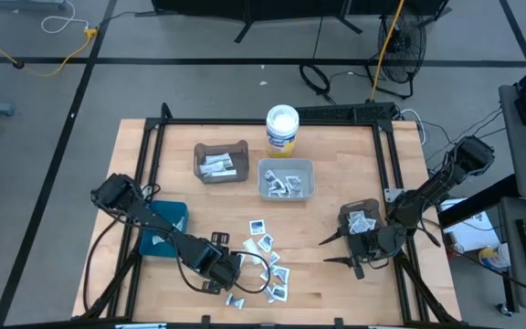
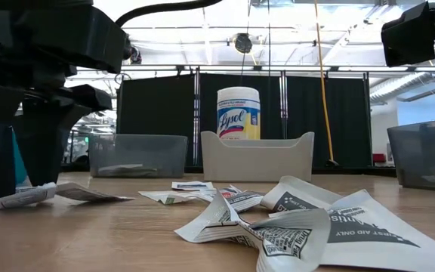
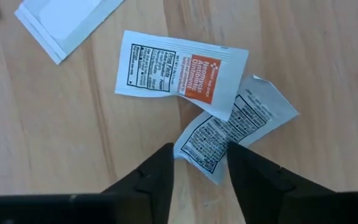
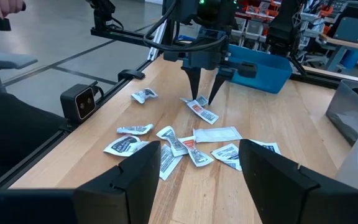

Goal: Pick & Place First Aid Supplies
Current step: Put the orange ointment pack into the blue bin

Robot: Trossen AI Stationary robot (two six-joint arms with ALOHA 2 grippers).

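**A:** Packets (image 1: 265, 249) strewn loose over the near middle of the table (image 1: 327, 292). More of them in the grey bin (image 1: 286, 194) and the brown bin (image 1: 220, 177) further back. Left gripper (image 1: 229, 270) down low at the left edge of the scatter.

**B:** Way clearer from the left wrist view. Left gripper (image 3: 201, 149) partly open, fingers straddling one corner of a grey packet (image 3: 238, 124) lying flat on the wood. No squeeze on it visible. Grey packet tucked under an orange packet (image 3: 179, 70).

**A:** Any readable text?

**B:** Orange panel looks like "Antibiotic Ointment", with small black print in a box beside it. Low view has a crumpled packet (image 2: 368, 227) up close with "FIRST AID ONLY" upside down, plus "Lysol" on the tub (image 2: 238, 113) behind the bins. Nothing legible from overhead.

**A:** And the other arm?

**B:** Right gripper (image 1: 358, 254) hanging over the right side of the table, near a dark bin (image 1: 359, 208) with a couple of packets in it. Right wrist view: fingers spread wide, nothing between them, facing the scatter and the blue bin (image 4: 263, 71) beyond.
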